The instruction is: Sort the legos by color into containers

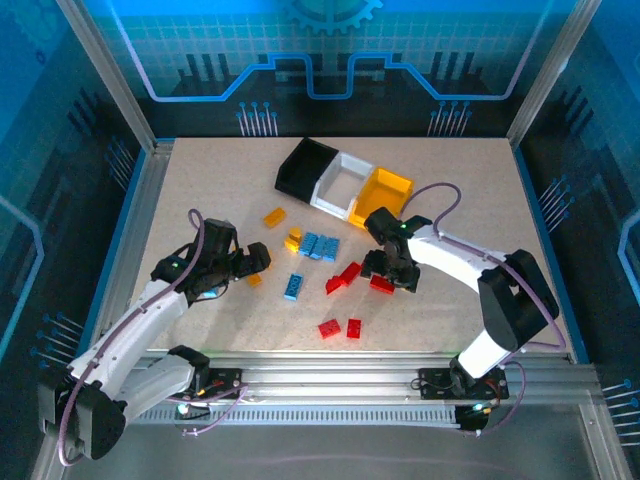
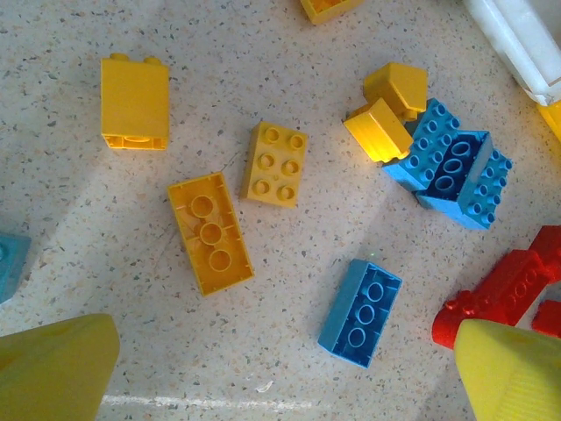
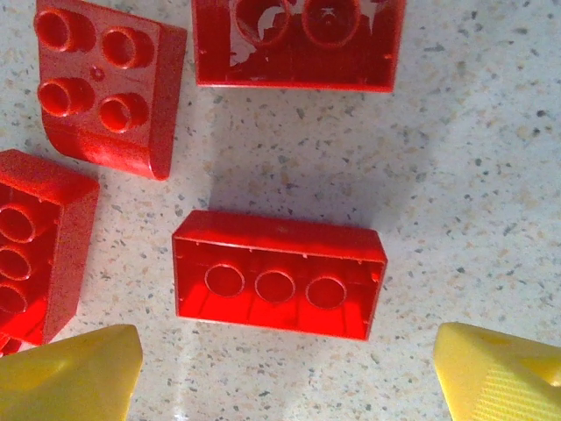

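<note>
- The counter [image 1: 200,180] is a speckled beige surface, bounded on the left, right and near sides by a metal frame [image 1: 350,368]. My arm bases are mounted at the near rail.
- Open room: the counter is bare at the far left, to the right of the bins, and in the near strip between the red pair [image 1: 329,328] and the near rail.
- My left hand [image 1: 255,262] is well above the counter, left of centre. It is open wide, and its yellow fingers [image 2: 53,368] stand well apart with nothing between them.
- Ahead of the left hand, a blue brick [image 2: 360,311] and an orange-yellow brick [image 2: 210,232] lie hollow side up, apart from each other. A blue cluster [image 2: 451,167] lies beyond them.
- My right hand [image 1: 392,275] is right of centre, just on the near side of the yellow-orange bin [image 1: 385,192], and it is open.
- A red brick [image 3: 279,274] lies hollow side up just ahead of the right fingertips and is not touched. More red bricks lie near it.
- The containers form a joined row at the far middle, set at a slant: the black bin [image 1: 303,168] at the far-left end, the white bin [image 1: 340,180] in the middle, and the yellow-orange bin at the near-right end.
- Contents: the white bin shows its own white floor. I cannot tell what the black bin or the yellow-orange bin holds.
- The legos I can see lie on the counter, on the near side of the bins.
</note>
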Motion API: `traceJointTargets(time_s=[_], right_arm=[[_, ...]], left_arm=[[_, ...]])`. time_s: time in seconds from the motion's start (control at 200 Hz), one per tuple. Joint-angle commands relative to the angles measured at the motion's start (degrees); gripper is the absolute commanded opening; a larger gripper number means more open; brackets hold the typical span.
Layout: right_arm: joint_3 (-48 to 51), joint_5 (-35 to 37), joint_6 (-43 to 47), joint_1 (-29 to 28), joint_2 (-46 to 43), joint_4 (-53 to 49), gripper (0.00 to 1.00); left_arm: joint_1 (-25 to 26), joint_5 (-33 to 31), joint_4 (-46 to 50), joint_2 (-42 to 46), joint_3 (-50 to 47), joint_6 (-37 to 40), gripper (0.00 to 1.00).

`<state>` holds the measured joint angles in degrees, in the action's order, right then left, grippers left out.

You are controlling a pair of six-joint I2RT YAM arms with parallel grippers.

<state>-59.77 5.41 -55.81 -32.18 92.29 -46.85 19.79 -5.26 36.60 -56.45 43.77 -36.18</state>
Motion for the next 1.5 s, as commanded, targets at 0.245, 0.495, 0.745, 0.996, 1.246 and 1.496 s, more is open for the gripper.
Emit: traceJointTargets(time_s=[0.245,0.495,0.745,0.996,1.246,1.496], right_arm=[[1.2,-1.4,1.4,1.5,5.3,3.8,0.88],[1.4,-2.1,2.5,3.2,7.7,6.3,0.82],[2.0,-2.1,3.5,3.9,7.9,6.6,0.69],[4.2,-1.6,3.6,3.9,2.0,3.4,0.64],[3.4,-0.6,4.3,5.6,-7.4,-2.0,0.64],[-8.8,-1.0,6.8,9.2,-8.7,-5.5,0.64]], left_arm=[[0.5,-0.5,2.4,2.2,0.2,-1.6,0.99],[0.5,-0.8,3.2,2.5,0.5,-1.9,0.99],[0.5,-0.5,2.4,0.9,1.4,-2.3,0.99],[0.5,-0.4,1.2,1.1,0.6,-2.9,0.99],[0.5,0.5,-1.4,0.3,-1.0,-3.8,0.99],[0.5,3.0,-3.5,-2.7,0.0,-3.5,0.99]])
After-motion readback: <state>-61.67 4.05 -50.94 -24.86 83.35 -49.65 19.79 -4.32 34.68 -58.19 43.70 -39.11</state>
